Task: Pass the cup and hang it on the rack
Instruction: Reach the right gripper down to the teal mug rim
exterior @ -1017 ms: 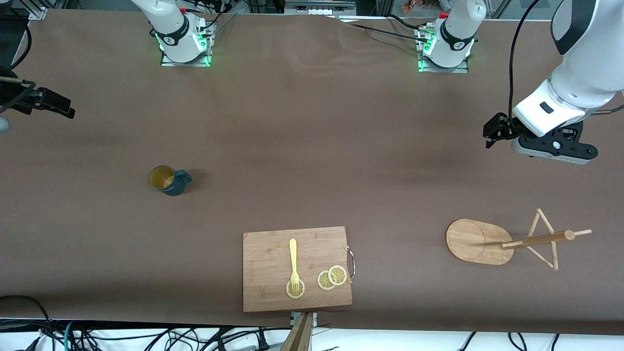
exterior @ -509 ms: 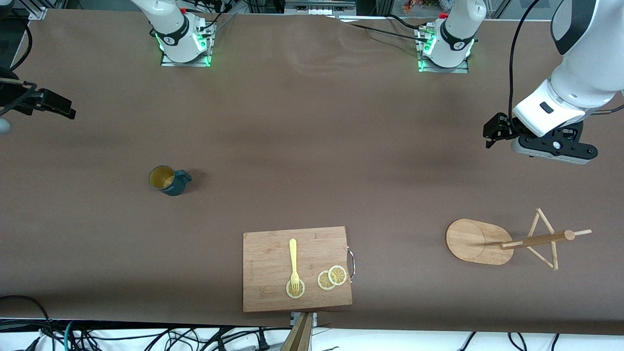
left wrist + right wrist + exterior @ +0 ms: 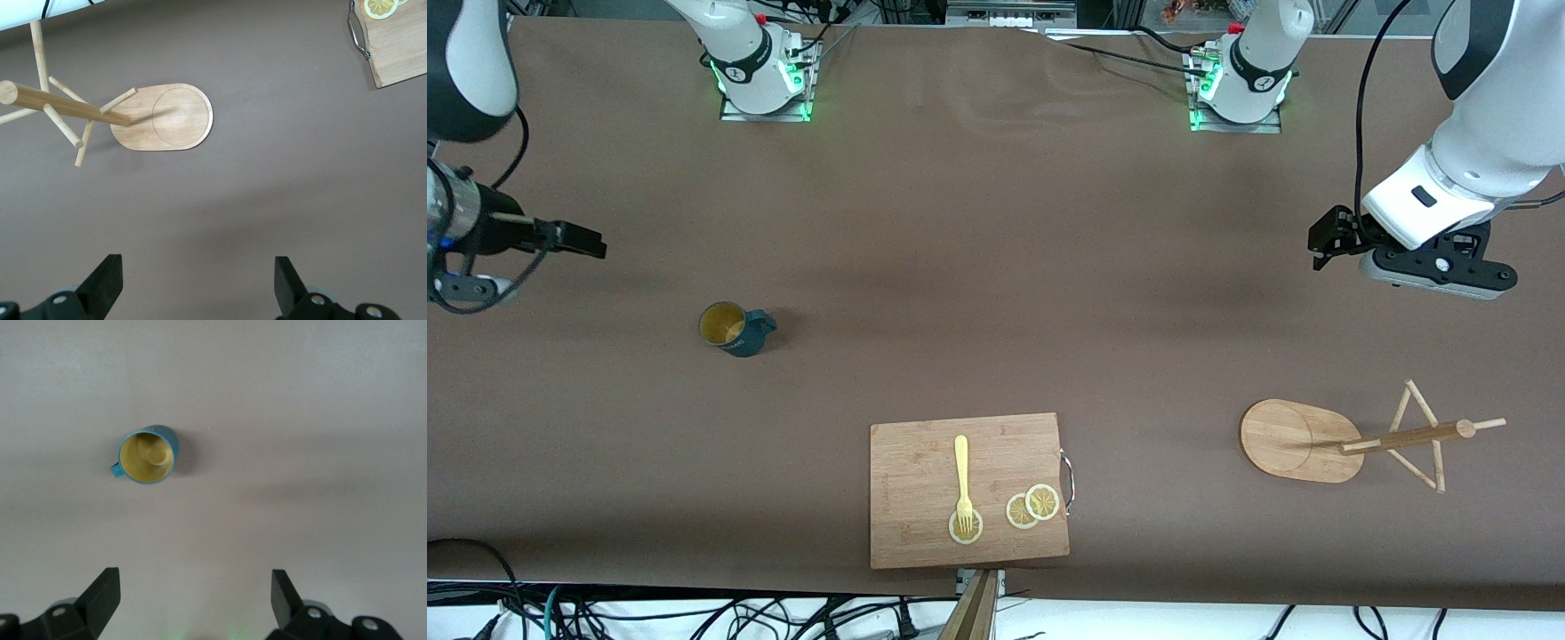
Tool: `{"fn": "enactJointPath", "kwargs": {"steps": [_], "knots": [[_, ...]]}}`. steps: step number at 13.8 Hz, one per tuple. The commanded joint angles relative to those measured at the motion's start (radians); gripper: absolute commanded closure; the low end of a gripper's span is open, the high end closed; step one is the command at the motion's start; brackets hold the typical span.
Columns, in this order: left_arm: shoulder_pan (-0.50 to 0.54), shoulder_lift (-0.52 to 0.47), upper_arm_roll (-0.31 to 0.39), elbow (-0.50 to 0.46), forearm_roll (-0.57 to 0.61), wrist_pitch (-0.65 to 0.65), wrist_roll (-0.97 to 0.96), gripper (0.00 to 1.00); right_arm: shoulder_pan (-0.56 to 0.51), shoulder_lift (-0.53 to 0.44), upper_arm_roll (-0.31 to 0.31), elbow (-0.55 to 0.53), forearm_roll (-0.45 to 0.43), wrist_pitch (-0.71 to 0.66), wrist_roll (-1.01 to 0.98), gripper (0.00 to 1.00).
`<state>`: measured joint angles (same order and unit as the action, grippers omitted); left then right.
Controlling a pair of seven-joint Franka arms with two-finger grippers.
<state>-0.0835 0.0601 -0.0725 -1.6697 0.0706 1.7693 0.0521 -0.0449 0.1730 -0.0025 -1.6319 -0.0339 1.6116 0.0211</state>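
Since the earlier frame, your right hand [image 3: 591, 247] has come in over the bench [image 3: 996, 267], at about ten o'clock from the cup [image 3: 734, 329]; its fingers are spread and empty. You see the cup upright on the bench, toward the right arm's end. Your left hand [image 3: 1320, 244] waits, spread, above the rack [image 3: 1303, 442], at twelve o'clock from its base. Nothing is done: grasp, pass and hanging all remain.

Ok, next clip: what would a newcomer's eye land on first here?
Probably the cup, standing upright and alone on the bare table toward the right arm's end. Next, the rack at the left arm's end, and the cutting board with fork and lemon slices nearest the front camera. Both tools hang open, holding nothing.
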Motion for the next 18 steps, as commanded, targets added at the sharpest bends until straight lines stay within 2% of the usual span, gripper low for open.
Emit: {"fn": "enactJointPath", "kwargs": {"steps": [1,7,18], "knots": [[-0.002,0.011,0.002,0.03,0.005,-0.021,-0.003,0.0,-0.001,0.06,0.006,-0.009,0.012,0.045,-0.012,0.0],[-0.001,0.011,0.002,0.03,0.003,-0.021,-0.001,0.0,0.005,0.135,0.013,-0.147,0.012,0.301,-0.012,0.0],[0.001,0.012,0.002,0.028,0.003,-0.021,-0.001,0.0,0.011,0.215,0.039,-0.312,0.014,0.593,-0.012,0.0]]}}
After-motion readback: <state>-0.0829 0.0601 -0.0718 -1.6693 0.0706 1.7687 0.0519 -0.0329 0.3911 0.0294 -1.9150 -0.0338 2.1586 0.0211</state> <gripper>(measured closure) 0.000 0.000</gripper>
